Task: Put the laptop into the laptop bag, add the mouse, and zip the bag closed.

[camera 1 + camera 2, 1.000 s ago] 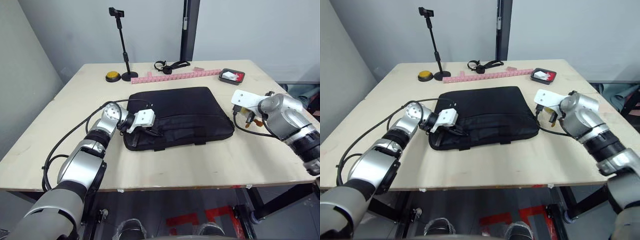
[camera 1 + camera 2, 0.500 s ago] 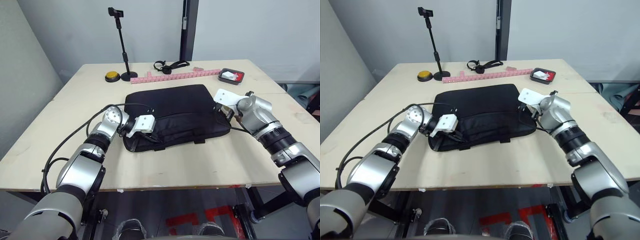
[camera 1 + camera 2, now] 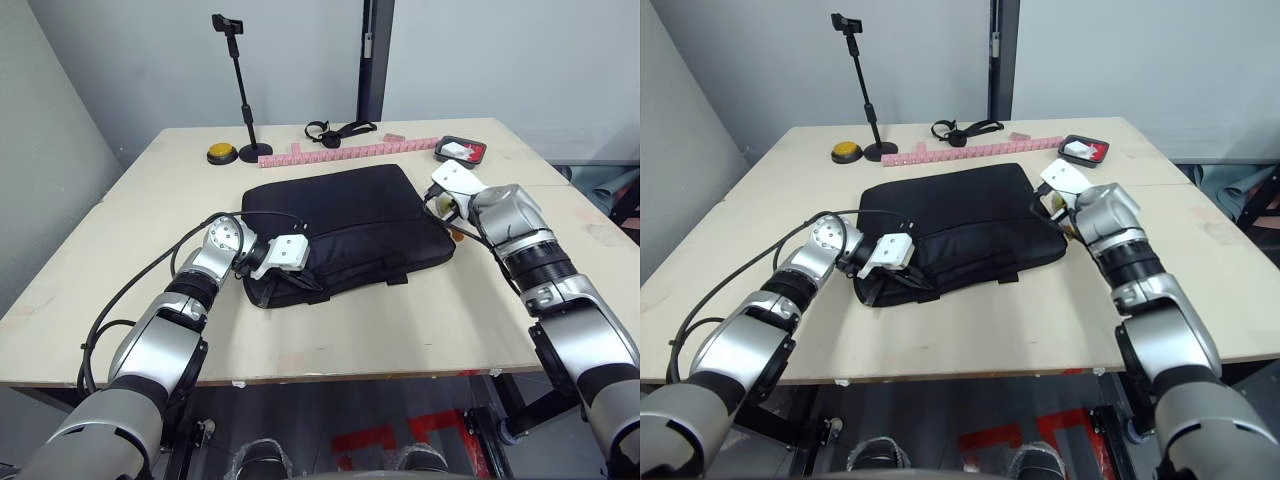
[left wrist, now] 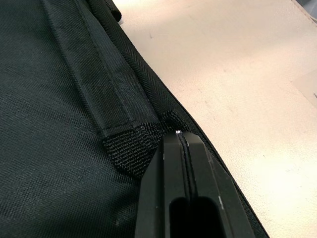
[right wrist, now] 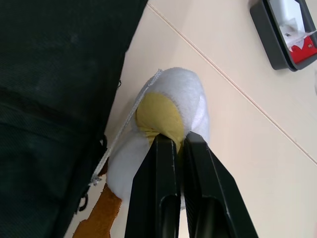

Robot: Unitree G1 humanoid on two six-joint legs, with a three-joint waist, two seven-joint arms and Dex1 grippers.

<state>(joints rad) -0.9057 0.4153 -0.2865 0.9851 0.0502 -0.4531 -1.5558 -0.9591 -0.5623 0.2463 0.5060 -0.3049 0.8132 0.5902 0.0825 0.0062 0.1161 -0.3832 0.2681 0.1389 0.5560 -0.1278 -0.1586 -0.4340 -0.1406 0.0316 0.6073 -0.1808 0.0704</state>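
Flat black woven laptop bag (image 3: pixel 345 225), left end effector (image 4: pixel 180 136) closed at seam, right end effector (image 5: pixel 177 141) closed against fuzzy plush toy (image 5: pixel 171 124)

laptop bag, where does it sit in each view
Left eye view: laptop bag at table centre.
Right eye view: same, centre.
Left wrist view: black fabric and strap, beige table beside it.
Right wrist view: dark edge beside a white plush toy.
Shared landmark: the bag's edge against the table.
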